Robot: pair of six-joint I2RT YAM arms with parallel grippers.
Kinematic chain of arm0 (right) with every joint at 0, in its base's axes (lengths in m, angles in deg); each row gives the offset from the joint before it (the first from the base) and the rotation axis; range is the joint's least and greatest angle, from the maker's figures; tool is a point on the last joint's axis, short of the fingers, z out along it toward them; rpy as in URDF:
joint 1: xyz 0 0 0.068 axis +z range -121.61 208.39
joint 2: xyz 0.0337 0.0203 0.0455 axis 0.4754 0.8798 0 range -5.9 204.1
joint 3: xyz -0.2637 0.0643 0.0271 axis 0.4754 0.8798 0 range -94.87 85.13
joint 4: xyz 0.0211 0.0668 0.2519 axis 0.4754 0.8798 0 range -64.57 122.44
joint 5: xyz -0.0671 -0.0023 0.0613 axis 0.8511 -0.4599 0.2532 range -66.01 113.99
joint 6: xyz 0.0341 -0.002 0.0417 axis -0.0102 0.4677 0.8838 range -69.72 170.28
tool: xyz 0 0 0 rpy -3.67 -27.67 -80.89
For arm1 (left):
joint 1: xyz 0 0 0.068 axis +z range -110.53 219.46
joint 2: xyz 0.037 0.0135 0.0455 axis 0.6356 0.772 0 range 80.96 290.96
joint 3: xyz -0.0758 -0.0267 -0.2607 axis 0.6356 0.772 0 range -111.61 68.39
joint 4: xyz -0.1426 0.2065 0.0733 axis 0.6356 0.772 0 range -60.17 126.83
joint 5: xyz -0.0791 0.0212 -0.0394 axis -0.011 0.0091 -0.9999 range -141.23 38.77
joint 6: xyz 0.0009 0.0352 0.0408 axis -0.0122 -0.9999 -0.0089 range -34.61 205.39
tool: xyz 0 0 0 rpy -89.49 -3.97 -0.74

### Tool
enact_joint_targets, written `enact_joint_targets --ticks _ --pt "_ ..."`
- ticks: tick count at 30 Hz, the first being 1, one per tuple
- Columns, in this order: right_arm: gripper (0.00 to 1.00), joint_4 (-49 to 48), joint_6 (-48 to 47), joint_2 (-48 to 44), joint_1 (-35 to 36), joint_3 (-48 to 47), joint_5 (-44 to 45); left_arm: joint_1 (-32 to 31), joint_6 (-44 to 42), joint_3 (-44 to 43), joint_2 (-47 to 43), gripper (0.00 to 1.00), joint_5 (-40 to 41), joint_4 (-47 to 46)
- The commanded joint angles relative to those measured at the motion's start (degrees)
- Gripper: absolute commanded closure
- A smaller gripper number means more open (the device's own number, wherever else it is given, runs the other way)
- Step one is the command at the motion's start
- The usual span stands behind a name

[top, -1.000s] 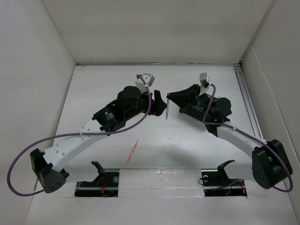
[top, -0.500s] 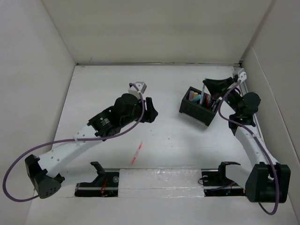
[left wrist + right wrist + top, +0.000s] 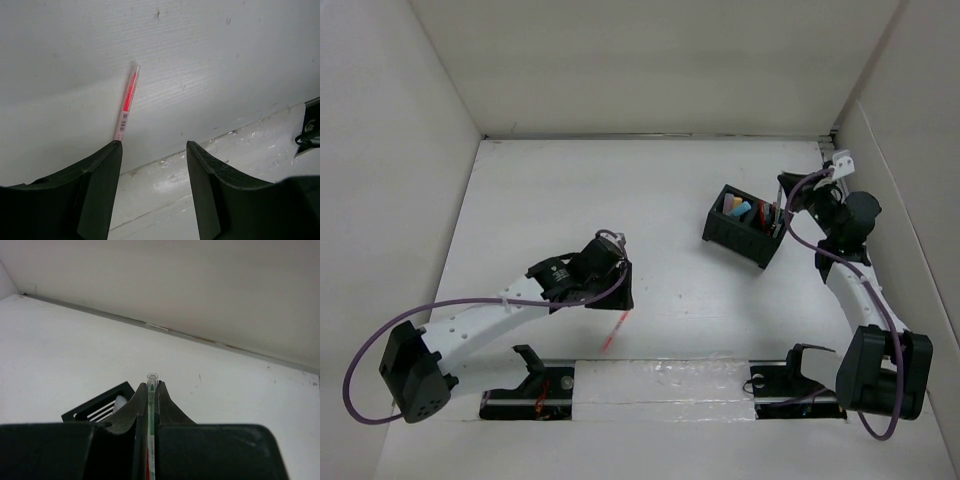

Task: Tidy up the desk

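The white desk (image 3: 550, 200) carries a red pen (image 3: 616, 327) near its front edge. My left gripper (image 3: 621, 288) hangs just behind the pen, open and empty. In the left wrist view the red pen (image 3: 126, 100) lies ahead of the open gripper (image 3: 153, 146), its near end by the left fingertip (image 3: 114, 150). My right gripper (image 3: 786, 197) is at the right edge of the black organizer box (image 3: 743, 226). It is shut (image 3: 152, 386) on a clear pen with green ink (image 3: 152, 410), held upright between the fingers.
The organizer box holds several coloured items and also shows at lower left of the right wrist view (image 3: 97, 408). White wall panels (image 3: 650, 60) enclose the desk on three sides. A taped strip (image 3: 660, 375) and two black brackets run along the front edge.
My left gripper has drawn back from the desk's middle toward the front edge, down over the red pen. My right gripper has swung right, uncovering the organizer box.
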Motion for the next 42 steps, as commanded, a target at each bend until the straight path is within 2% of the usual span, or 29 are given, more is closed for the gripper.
enact_joint_targets --ticks 1,7,10,11,14,18,27,35,38,39,42 --pt "1.00 -3.02 -1.25 0.97 -0.48 1.55 -0.39 -0.41 1.22 1.73 0.12 0.50 -4.12 2.06" --pt "1.00 -5.49 -0.54 0.36 -0.48 4.99 -0.48 -0.41 -0.53 1.91 3.89 0.51 -1.93 5.75" --pt "0.70 -4.18 -0.80 -0.95 -0.48 5.34 0.48 -1.36 -1.15 2.44 4.87 0.51 -0.70 6.37" --pt "0.55 -2.87 -1.07 -1.48 -0.48 5.25 0.75 -2.51 -1.15 2.61 5.13 0.52 -0.52 6.11" --pt "0.45 0.56 -2.21 -2.63 -0.48 3.59 0.84 -5.05 -1.33 2.44 8.11 0.54 -0.44 6.62" --pt "0.46 0.75 -0.29 -3.33 -0.48 1.48 -1.18 -8.74 0.43 2.09 13.81 0.61 2.99 8.47" --pt "0.51 -0.83 4.99 -5.00 0.75 -0.19 -4.43 -8.76 2.28 1.21 17.52 0.65 5.72 8.65" --pt "0.52 -2.33 9.47 -7.02 3.56 -1.51 -7.16 -9.28 2.45 2.26 22.44 0.67 5.98 4.26" --pt "0.52 -2.33 10.53 -7.38 4.79 -1.87 -7.95 -9.28 2.98 2.70 23.41 0.77 6.77 2.42" --pt "0.52 -2.24 10.62 -7.46 4.79 -1.95 -8.30 -9.28 2.98 2.79 23.76 0.86 6.78 1.98" --pt "0.54 1.70 8.70 -8.87 5.41 -1.95 -8.92 -9.28 3.07 3.05 24.55 1.00 6.95 1.01"
